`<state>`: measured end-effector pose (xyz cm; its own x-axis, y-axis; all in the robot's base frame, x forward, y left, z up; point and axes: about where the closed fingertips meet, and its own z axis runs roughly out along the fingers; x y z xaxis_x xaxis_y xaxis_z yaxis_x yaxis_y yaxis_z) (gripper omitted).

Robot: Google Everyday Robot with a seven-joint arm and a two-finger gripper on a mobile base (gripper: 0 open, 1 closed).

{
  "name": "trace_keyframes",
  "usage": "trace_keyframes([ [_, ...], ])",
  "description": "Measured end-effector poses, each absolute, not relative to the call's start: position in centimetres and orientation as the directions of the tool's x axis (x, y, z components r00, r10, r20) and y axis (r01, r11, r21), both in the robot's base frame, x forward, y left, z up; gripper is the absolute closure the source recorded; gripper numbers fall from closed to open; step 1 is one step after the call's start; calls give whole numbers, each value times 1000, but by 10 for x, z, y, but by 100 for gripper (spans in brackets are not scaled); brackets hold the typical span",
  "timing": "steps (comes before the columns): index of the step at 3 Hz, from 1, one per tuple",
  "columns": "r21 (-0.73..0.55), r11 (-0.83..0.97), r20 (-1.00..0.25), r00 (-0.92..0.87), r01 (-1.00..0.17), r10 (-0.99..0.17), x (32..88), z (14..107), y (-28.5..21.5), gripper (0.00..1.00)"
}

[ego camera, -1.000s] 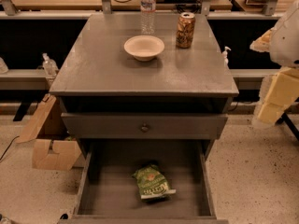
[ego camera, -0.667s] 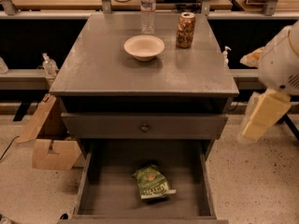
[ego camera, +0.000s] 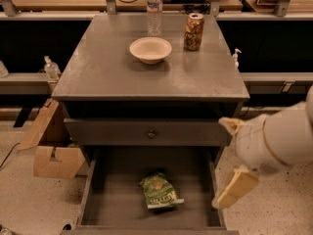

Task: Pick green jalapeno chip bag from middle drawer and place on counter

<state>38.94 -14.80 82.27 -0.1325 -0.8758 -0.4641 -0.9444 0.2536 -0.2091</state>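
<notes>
The green jalapeno chip bag (ego camera: 157, 191) lies flat on the floor of the open middle drawer (ego camera: 112, 207), near its centre, white band toward the front. The counter (ego camera: 107, 72) is the grey cabinet top above it. My gripper (ego camera: 231, 156) is on a white arm coming in from the right. It hangs beside the cabinet's right front corner, above the drawer's right wall and to the right of the bag. Its cream fingers (ego camera: 235, 188) are spread apart and hold nothing.
On the counter stand a white bowl (ego camera: 150, 49), a brown-gold can (ego camera: 193, 31) and a clear water bottle (ego camera: 154, 6). A closed drawer front with a round knob (ego camera: 150, 133) sits above the open drawer. A cardboard box (ego camera: 54, 153) stands on the floor at left.
My arm and gripper have swung left and down, from beside the counter's right edge to the cabinet's right front corner above the open drawer. The bag has not moved.
</notes>
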Motion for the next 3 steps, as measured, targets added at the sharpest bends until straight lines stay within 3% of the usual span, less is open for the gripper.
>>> trace_keyframes([
  [2,-60,329,-524,-251,-942,-814,384,650,-114,0],
  [3,-106,369,-549,-255,-923,-796,402,649,-114,0],
])
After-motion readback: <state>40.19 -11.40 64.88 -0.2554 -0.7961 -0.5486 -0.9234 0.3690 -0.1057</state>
